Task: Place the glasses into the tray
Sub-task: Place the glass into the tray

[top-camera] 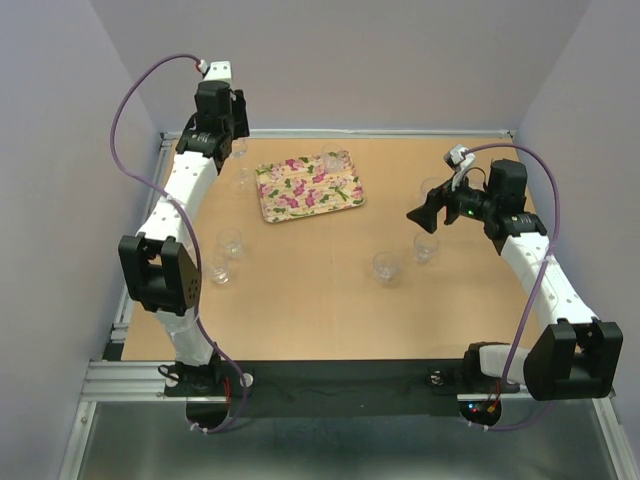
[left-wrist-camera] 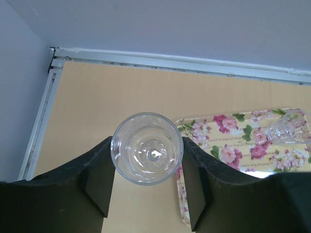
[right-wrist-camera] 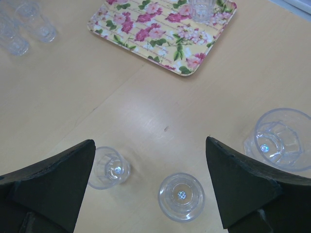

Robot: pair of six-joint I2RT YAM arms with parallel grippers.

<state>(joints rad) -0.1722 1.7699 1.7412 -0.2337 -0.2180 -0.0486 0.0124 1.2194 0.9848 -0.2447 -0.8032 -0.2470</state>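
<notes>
My left gripper (top-camera: 237,143) is at the far left of the table, left of the flowered tray (top-camera: 300,195). In the left wrist view the left gripper (left-wrist-camera: 147,145) is shut on a clear glass (left-wrist-camera: 147,160), one finger touching each side, just left of the tray (left-wrist-camera: 233,141). One glass (top-camera: 335,160) stands on the tray's far right corner. My right gripper (top-camera: 425,214) hovers open and empty over the right side. Below the right gripper (right-wrist-camera: 149,141) stand two glasses (right-wrist-camera: 108,167) (right-wrist-camera: 181,196), with a larger one (right-wrist-camera: 282,138) beyond its right finger.
Another glass (top-camera: 243,180) stands left of the tray, and two more (top-camera: 231,243) (top-camera: 218,270) stand nearer on the left. The grey back wall and the table's metal rim (left-wrist-camera: 170,62) lie close behind the left gripper.
</notes>
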